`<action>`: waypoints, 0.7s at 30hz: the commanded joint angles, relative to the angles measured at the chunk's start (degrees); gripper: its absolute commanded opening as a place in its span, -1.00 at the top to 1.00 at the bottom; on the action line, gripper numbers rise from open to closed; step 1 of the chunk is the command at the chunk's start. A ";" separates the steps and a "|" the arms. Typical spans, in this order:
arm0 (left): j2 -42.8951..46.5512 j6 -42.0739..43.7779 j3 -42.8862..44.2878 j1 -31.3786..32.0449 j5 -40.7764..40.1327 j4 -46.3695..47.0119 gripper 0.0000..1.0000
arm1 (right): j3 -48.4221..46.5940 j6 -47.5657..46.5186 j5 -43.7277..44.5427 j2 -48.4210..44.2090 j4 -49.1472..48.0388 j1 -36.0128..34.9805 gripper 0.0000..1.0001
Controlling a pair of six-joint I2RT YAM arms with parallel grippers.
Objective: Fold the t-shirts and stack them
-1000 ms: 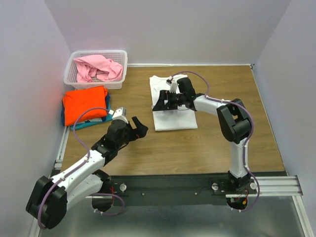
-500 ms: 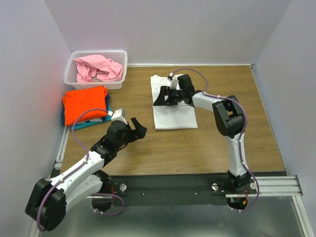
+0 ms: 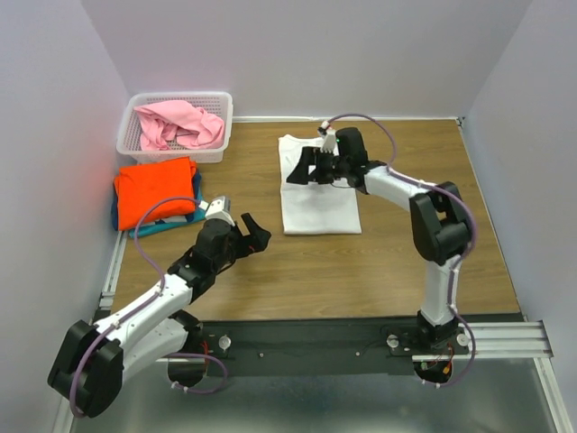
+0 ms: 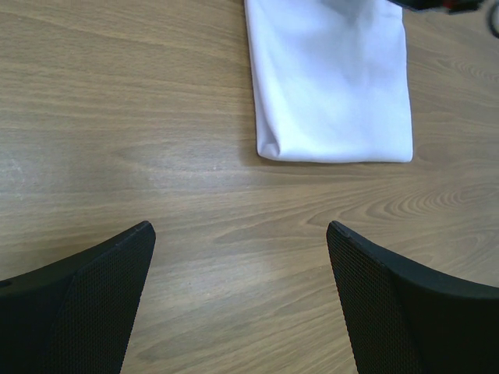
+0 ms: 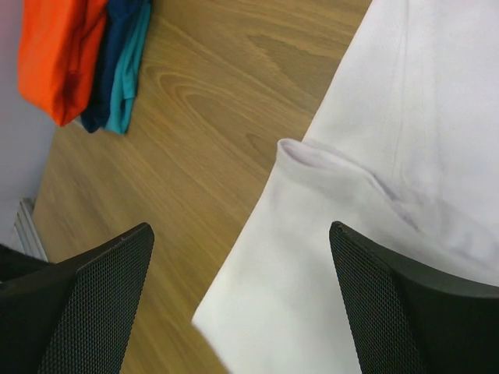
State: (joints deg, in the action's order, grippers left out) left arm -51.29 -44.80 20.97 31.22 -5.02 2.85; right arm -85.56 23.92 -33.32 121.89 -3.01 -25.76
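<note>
Right fingers (image 5: 405,312) spread above white t-shirt (image 5: 405,117); left fingers (image 4: 86,312) spread, shirt ahead, apart.

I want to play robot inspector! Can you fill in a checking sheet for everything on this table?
Surface: wooden table.
Job's things: white t-shirt folded mid-table; orange t-shirt stacked on teal t-shirt at left; pink t-shirt crumpled in basket.
Clutter: nothing seen.
End effectors: left end effector open above bare wood; right end effector open over the white t-shirt's edge.
Cables: purple cable looping along each arm.
Surroundings: plain walls; metal rail at near edge.
</note>
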 commanded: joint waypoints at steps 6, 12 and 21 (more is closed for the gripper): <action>-10.66 2.52 3.63 0.42 7.38 10.85 -0.97 | 23.66 7.00 22.05 -28.35 0.19 0.53 -1.00; -22.53 4.36 10.83 0.42 9.93 12.53 -0.97 | 37.73 13.59 37.79 -45.05 2.47 1.41 -1.00; -35.63 4.01 15.59 0.68 14.76 15.69 -0.79 | 45.48 15.72 45.71 -56.49 6.52 1.50 -1.00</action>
State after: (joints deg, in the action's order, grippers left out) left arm -83.50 -41.65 35.40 31.27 5.80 16.27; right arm -41.34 37.69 6.85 67.75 1.72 -24.36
